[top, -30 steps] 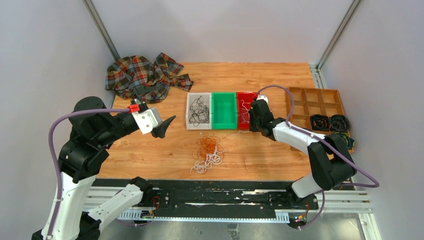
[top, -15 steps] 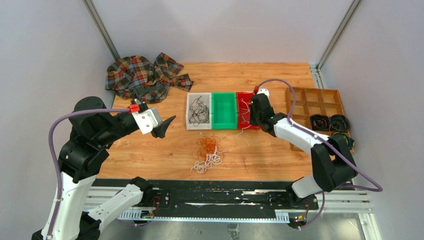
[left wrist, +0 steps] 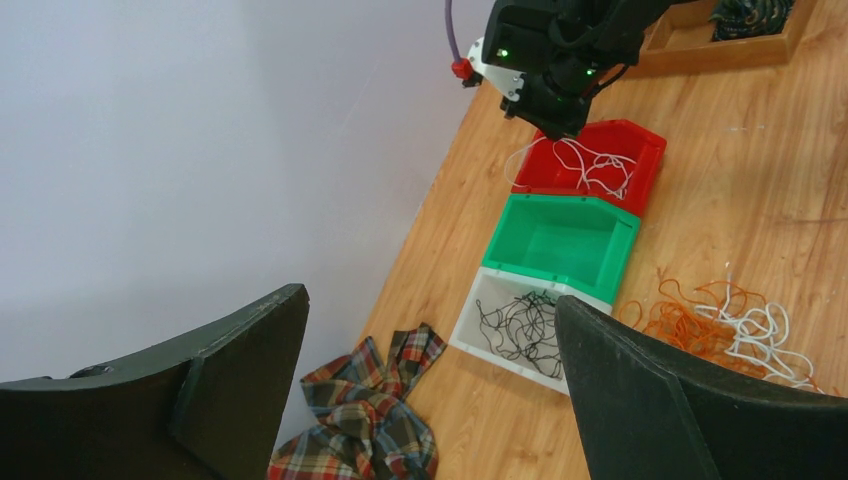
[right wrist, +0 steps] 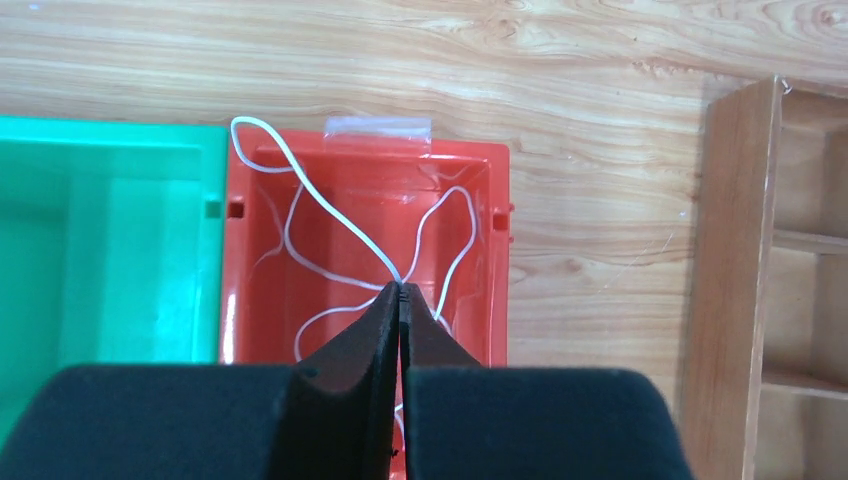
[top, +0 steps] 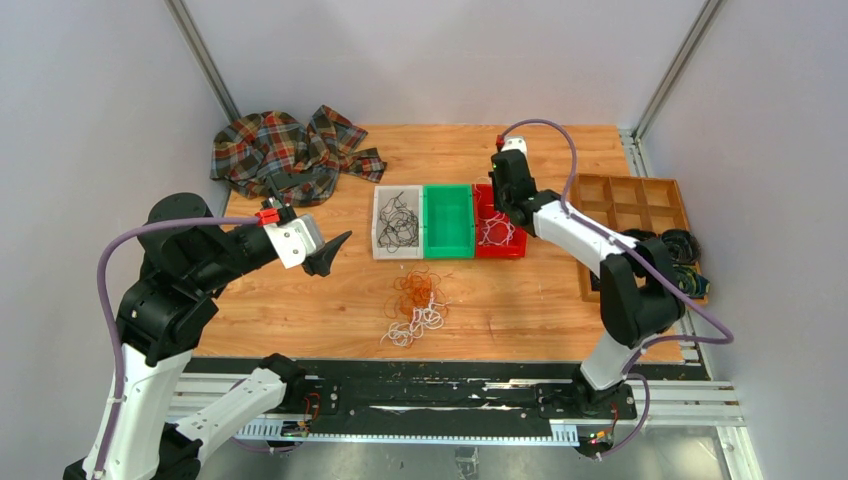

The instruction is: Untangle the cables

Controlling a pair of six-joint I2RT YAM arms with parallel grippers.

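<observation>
Moved far along the red bin (right wrist: 460, 158) since a second ago: right gripper (right wrist: 400, 290), clenched on a white cable (right wrist: 340, 220) trailing into the bin. Left gripper (top: 338, 250) spread wide, idle. Likely light, limp, slippery — best pinched mid-length. Orange-and-white tangle (top: 415, 305) near, on the table (top: 530, 300).

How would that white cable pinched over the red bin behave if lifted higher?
Probably floppy: the white cable droops in loose curves from the shut jaws into the red bin. Likely very light, being so thin. It may drag neighbouring strands along, since they cross.
</observation>
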